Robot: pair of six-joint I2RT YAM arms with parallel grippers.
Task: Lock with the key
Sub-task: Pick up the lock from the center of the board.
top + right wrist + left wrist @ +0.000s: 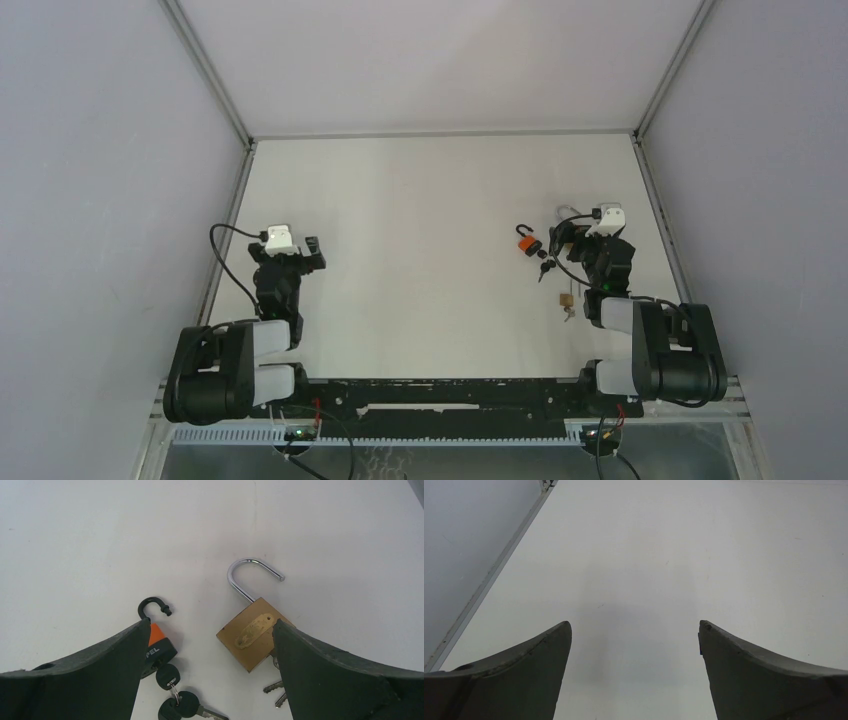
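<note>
Brass padlock [252, 635] lies flat on the tabletop [90, 540], silver shackle swung open, its keys [272, 687] on its near side; the orange padlock [159, 647] sits just left of it, also unlatched, black keys [175, 702] at its base. My right pincer [211, 623] hovers released above the brass padlock; the left pincer [635, 625], released too, is well off to its left. I'd pin one body first, press the shackle home, then turn the key gently.

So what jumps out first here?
Three padlocks lie with shackles open on the right of the table: an orange padlock with black-headed keys at its base, a brass padlock beside it, and a smaller brass one nearer me. The open right gripper hovers over the first two; the left gripper, also open, hangs apart on the left.
</note>
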